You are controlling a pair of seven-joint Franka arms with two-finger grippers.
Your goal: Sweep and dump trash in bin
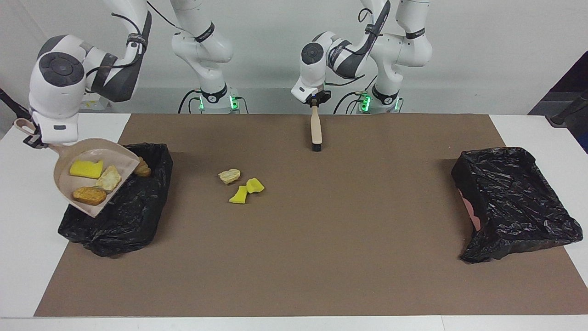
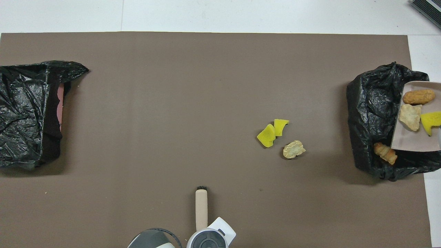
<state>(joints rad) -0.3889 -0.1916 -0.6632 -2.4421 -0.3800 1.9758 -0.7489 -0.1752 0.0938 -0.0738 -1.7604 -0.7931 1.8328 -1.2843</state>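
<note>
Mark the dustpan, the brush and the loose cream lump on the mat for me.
dustpan (image 1: 120,160): facing view, bare inside of the pan near its rim.
brush (image 1: 315,128): facing view, middle of the beige handle.
cream lump (image 2: 294,149): overhead view, centre of the lump on the mat.

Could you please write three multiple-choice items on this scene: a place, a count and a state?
1. Where is the dustpan? A. on the floor B. held by the right pincer over the bin at the right arm's end C. on a shelf
2. How many scraps lie loose on the mat? A. one B. six C. three
3. The dustpan is: A. loaded with scraps B. empty C. upside down
Answers: 1 B, it hangs over that bin; 2 C, two yellow, one cream; 3 A, three pieces inside.
</note>
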